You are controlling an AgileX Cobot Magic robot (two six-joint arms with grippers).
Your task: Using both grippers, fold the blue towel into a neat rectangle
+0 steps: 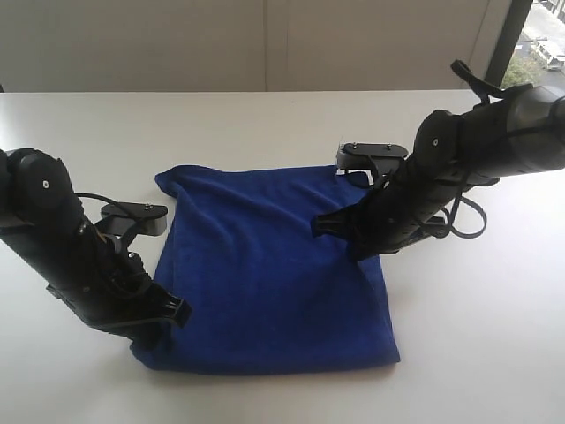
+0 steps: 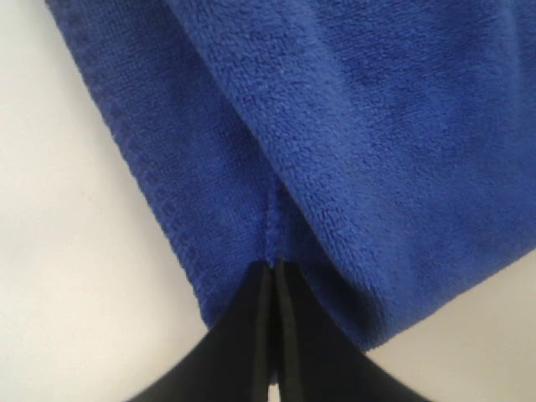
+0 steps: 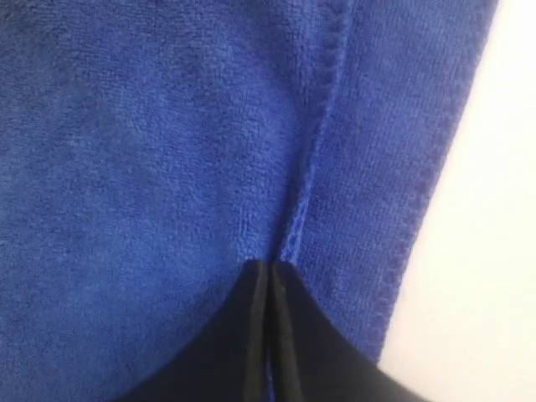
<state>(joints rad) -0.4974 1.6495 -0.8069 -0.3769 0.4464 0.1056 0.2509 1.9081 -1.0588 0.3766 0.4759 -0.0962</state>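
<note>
The blue towel [image 1: 274,265] lies spread on the white table [image 1: 265,124], roughly rectangular, with its far left corner a little rumpled. My left gripper [image 1: 148,338] is down at the towel's near left corner, shut on a pinch of the cloth [image 2: 352,126]; in the left wrist view a pucker runs up from the closed tips [image 2: 274,264]. My right gripper [image 1: 365,253] is at the towel's right edge, about halfway along it. It is shut on the cloth [image 3: 151,151] where a raised fold meets its tips [image 3: 270,266].
Bare white table surrounds the towel on all sides. A pale wall stands behind the table, and a window [image 1: 540,40] shows at the far right corner. Both arms lean in from the sides over the towel's edges.
</note>
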